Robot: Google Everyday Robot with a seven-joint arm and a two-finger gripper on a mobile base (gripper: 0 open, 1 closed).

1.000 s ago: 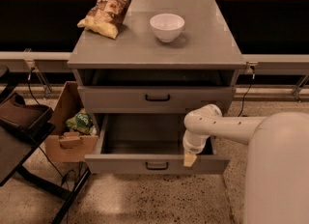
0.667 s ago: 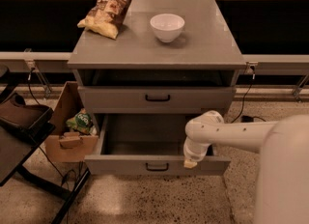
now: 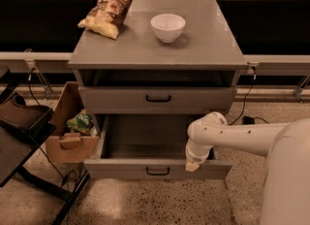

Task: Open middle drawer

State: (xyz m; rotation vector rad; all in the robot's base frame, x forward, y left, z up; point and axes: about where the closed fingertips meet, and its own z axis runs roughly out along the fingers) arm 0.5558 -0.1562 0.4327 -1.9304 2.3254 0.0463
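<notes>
Middle drawer is pulled well out of the cabinet. Its inside is in view and looks empty, and its grey front carries the black handle.

Gripper sits just right of that handle, at the top edge of the drawer front, tip pointing down. Arm reaches in from further right of the handle. Can't tell whether the gripper is clamped on the front edge or just resting against it.

The upper drawer, above and behind the handle, reads as closed. Any drawer below the handle is hidden by the open one.

Step, as I read it: the pull is basically done and we're at the end of the stroke.

Next move, my call: let go if it's holding, then lift up and back to the right of the handle so the tip clears the front edge. Don't push forward, since that would shove the drawer back in.

Bowl and chip bag sit on the cabinet top, well above the handle, out of the way. Cardboard box is on the floor to the left of the handle.
</notes>
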